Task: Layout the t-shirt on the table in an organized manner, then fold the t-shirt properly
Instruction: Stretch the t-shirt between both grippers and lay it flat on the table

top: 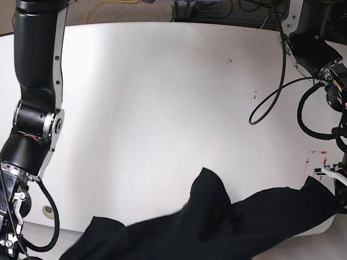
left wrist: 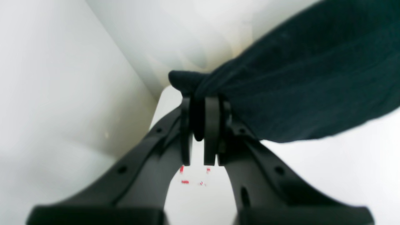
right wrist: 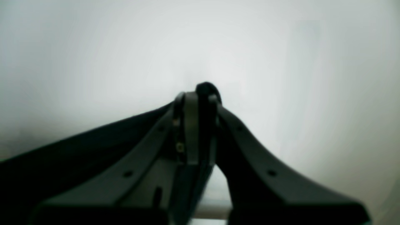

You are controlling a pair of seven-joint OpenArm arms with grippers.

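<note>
Both claws pinched tight on t-shirt [top: 217, 227]: left claw [left wrist: 200, 125] grips bunched edge, right claw [right wrist: 200, 103] likewise, over white bench [top: 162, 108].

I'm working in what looks like a robotics lab or test room. My two black arms stand at either side of a large white table [top: 162, 108] with rounded edges, and thick black cables [top: 271, 97] loop loosely over its right side. Small red tape marks [top: 317, 160] sit near the table's right edge. Beyond the far edge I see brownish floor and a tangle of cords, one of them yellow [top: 108, 6].
</note>
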